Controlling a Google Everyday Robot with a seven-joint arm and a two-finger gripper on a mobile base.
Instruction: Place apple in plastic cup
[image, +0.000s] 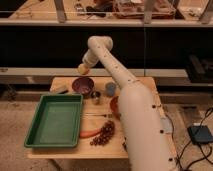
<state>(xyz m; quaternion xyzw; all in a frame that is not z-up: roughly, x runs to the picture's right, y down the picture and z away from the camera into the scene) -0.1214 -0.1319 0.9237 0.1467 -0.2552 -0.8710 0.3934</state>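
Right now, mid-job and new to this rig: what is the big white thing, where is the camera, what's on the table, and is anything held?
The white shape is the robot's single arm. One camera looks down along it at a wooden table. The gripper at the arm's end hangs above the table's far left edge, shut on the apple. On the table are a green tray, a dark bowl, a metal cup, the blue-grey cup, a carrot and grapes. An orange bowl is partly hidden behind the arm.
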